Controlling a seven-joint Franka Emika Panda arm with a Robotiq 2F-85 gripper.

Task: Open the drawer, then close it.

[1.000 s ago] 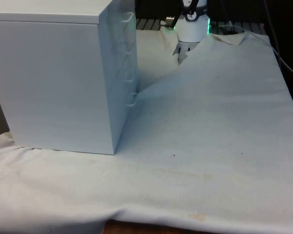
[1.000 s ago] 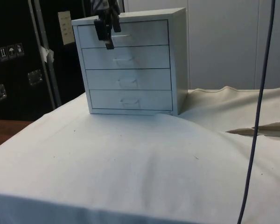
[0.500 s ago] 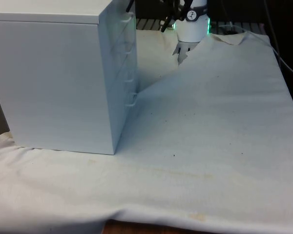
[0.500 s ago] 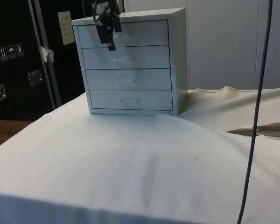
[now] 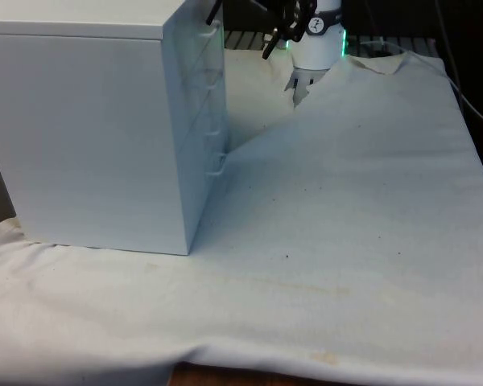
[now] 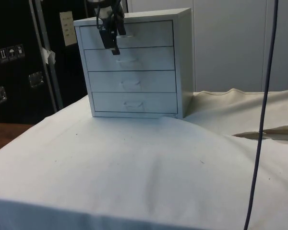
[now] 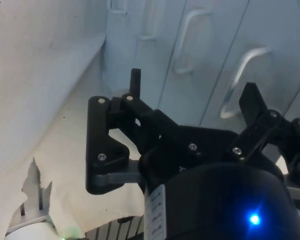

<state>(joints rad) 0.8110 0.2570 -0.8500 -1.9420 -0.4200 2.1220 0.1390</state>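
My hand, fingers spread open and gripping nothing, hovers just before the top drawer of the white chest, its handle near.

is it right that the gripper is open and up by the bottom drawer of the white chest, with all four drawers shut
Not quite. The side view shows the gripper up at the top drawer of the white chest, not the bottom drawer. The rest holds: the wrist view shows the fingers spread apart, and all four drawer fronts sit flush in the side view.
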